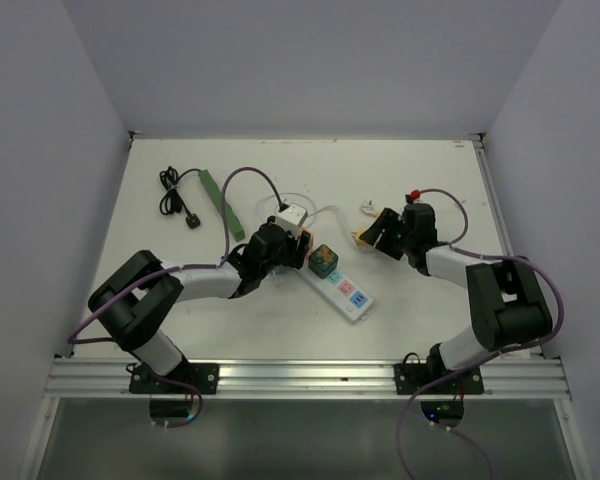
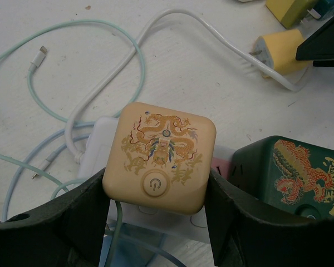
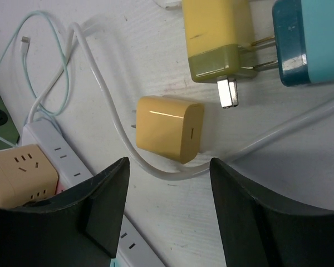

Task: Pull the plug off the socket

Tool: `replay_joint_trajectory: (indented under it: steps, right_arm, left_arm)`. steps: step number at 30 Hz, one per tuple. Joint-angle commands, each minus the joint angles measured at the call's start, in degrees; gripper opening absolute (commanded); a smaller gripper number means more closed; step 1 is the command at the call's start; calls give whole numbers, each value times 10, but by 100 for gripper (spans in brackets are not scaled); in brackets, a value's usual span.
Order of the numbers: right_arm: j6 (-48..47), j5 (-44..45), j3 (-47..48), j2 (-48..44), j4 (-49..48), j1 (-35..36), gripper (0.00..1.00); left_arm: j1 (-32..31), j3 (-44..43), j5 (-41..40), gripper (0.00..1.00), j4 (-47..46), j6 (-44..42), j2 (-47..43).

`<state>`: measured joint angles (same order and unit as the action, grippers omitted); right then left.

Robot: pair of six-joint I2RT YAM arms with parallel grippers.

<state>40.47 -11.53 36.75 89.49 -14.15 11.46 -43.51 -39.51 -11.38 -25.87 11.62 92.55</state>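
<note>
A white power strip (image 1: 342, 287) lies mid-table with a beige dragon-printed cube plug (image 2: 160, 156) and a dark green cube plug (image 2: 292, 172) seated on it. My left gripper (image 2: 157, 181) is shut on the beige cube plug, with one finger (image 2: 83, 217) pressed on each side. In the top view the left gripper (image 1: 285, 243) sits at the strip's far end. My right gripper (image 3: 168, 167) is open and empty, hovering over the table just short of a loose yellow charger (image 3: 170, 128). The strip (image 3: 61, 150) shows at the left of the right wrist view.
A yellow-green plug (image 3: 217, 39) and a teal adapter (image 3: 312, 39) lie beyond the right gripper. White and pale green cables (image 2: 100, 72) loop around the strip. A green power strip (image 1: 223, 203) and a black cable (image 1: 175, 195) lie at the back left.
</note>
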Motion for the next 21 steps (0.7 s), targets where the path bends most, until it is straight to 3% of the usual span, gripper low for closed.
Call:
replay_joint_trajectory:
  steps: [1,5,9,16,21]
  right_arm:
    - [-14,19,28,-59,53,-7,63]
    - [-48,17,34,-112,91,-6,63]
    - [-119,-50,35,-167,106,7,63]
    - [-289,23,45,-219,155,195,63]
    - [-366,75,30,-210,117,255,70]
  left_arm:
    - [8,-7,-32,6,37,5,0]
    - [8,-8,-30,6,38,6,3]
    - [8,-8,-32,6,40,7,2]
    - [8,-7,-30,5,38,9,-2]
    - [8,-3,-26,4,35,9,-4]
